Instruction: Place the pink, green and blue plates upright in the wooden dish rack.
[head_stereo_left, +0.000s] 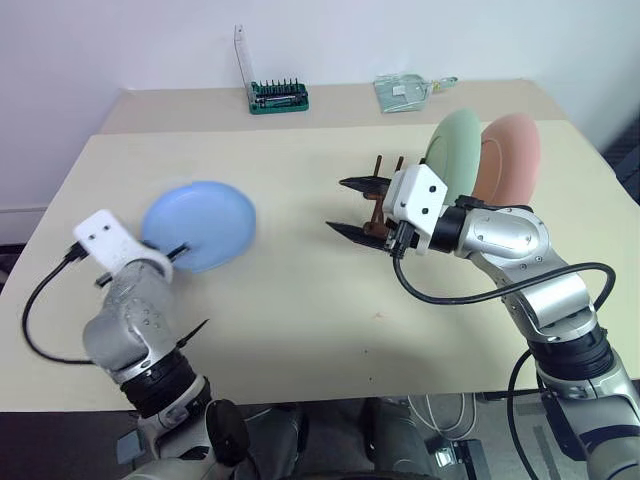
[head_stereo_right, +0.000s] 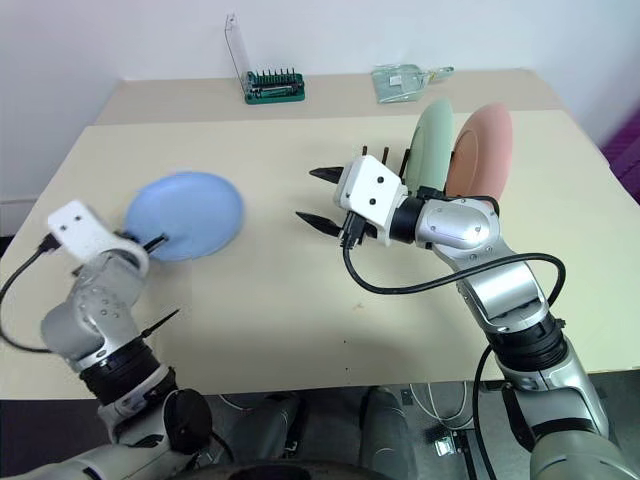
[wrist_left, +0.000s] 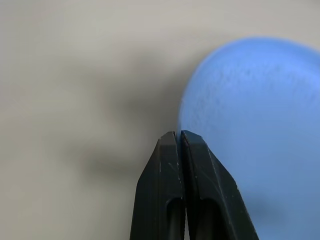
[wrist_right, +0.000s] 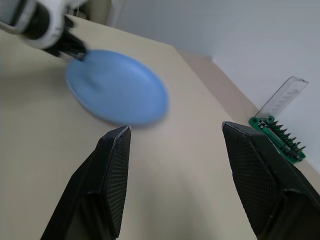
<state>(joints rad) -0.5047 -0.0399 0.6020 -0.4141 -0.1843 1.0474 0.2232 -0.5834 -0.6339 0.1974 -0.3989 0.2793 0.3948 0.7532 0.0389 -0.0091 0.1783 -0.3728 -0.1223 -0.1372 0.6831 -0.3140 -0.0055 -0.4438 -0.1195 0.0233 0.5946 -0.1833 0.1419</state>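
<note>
The left gripper (head_stereo_left: 178, 251) has its fingers pressed together on the rim of the blue plate (head_stereo_left: 200, 225), near the desk's (head_stereo_left: 300, 300) left edge; the right gripper (head_stereo_left: 350, 208) hangs mid-desk, fingers apart, holding nothing; the green plate (head_stereo_left: 455, 150) and pink plate (head_stereo_left: 510, 155) stand upright in the rack (head_stereo_left: 385, 175) (mostly hidden) toward the right edge; a bit holder (head_stereo_left: 279, 96) sits at the far edge.

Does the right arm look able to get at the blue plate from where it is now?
Probably yes: bare table lies between the open right gripper and the blue plate, though the left gripper is shut at its rim.
</note>
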